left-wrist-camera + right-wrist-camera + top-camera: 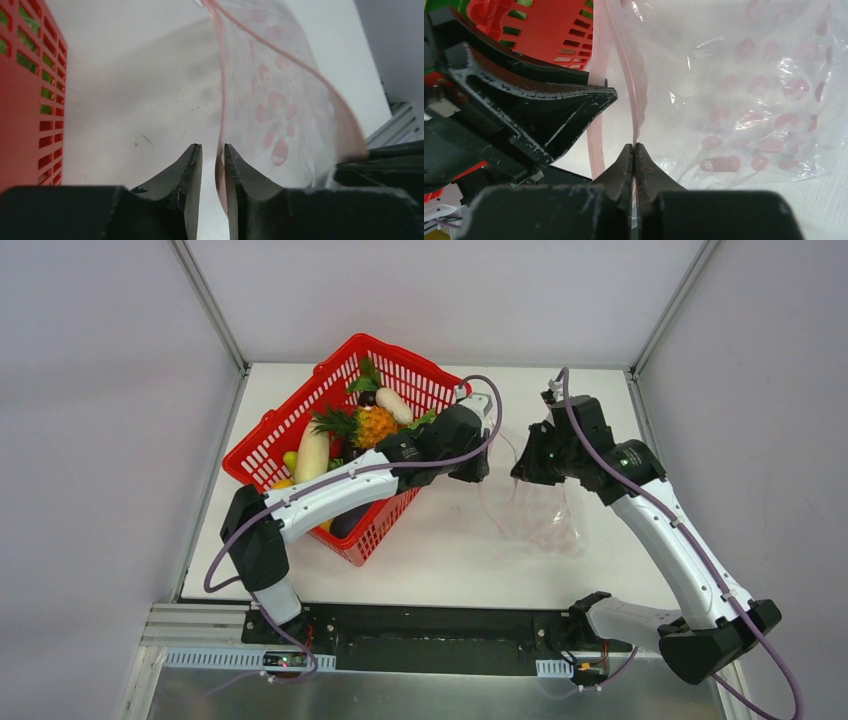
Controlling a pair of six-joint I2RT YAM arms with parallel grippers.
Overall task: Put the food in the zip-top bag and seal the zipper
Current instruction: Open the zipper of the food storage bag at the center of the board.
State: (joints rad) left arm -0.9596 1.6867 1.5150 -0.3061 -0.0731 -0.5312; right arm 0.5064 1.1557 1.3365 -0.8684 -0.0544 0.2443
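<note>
In the red basket (283, 430), food (375, 425) heaped; just right of the basket, left pincer (212, 150) narrowly spread around the zipper (220, 110), apparently not gripping; further right, zip-top bag (540, 520) sagging onto the tabletop (450, 540), rim pinched by the right pincer (634, 147); risk: strip likely slips out, mouth collapses.
</note>
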